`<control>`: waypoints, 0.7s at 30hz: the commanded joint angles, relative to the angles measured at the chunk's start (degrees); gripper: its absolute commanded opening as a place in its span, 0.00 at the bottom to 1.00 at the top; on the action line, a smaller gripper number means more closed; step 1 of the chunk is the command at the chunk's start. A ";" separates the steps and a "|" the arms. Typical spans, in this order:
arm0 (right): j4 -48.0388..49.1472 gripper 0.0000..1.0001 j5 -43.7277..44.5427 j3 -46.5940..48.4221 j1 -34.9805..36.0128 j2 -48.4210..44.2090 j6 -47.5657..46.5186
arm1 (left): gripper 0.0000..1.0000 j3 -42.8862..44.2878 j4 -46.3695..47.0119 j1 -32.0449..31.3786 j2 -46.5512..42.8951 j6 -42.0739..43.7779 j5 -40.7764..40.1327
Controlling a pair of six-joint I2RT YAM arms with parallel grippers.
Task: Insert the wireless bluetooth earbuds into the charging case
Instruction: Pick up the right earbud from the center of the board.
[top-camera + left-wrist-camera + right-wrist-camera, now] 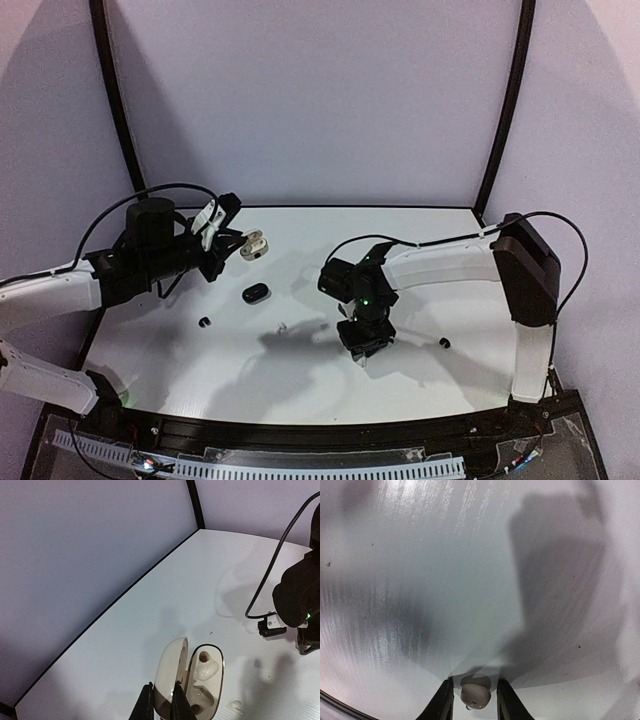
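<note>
A white charging case (206, 677) is held open above the table, its lid (170, 672) standing up. My left gripper (162, 685) is shut on that lid; the same case (255, 245) sits at the tip of the left gripper (228, 236) in the top view. A white earbud (475, 694) rests on the table between the fingers of my right gripper (474, 681), with a small gap on each side. Seen from above, the right gripper (365, 352) points down at the table. Another white earbud (283, 326) lies mid-table, also visible beside the case (235, 707).
A shut black case (256, 293) lies near the white one. One black earbud (205, 321) sits to the left and another (444, 342) to the right of the right arm. The right arm's wrist and cable (295, 595) stand beyond the white case.
</note>
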 commanded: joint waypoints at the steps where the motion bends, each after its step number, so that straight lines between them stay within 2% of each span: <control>1: -2.28 0.28 0.10 0.34 1.31 1.54 0.33 | 0.01 1.83 0.53 -0.10 0.01 0.65 0.77; 10: -2.45 0.04 1.17 2.51 1.38 1.52 -0.99 | 0.01 1.95 0.38 -0.11 -0.03 0.59 1.09; 12: -3.20 0.00 2.58 5.78 1.37 1.41 -3.00 | 0.01 2.15 0.03 -0.13 0.12 0.29 1.83; 16: -2.38 0.00 7.55 16.06 1.44 -1.00 -9.05 | 0.01 4.32 -1.75 -0.12 0.77 0.72 4.35; 18: 3.55 0.00 10.09 19.62 1.55 -5.16 -13.40 | 0.01 6.05 -3.44 -0.10 1.50 1.56 5.71; 21: 20.50 0.00 10.72 17.03 2.26 -13.62 -20.11 | 0.01 9.61 -6.97 -0.21 2.25 3.45 7.94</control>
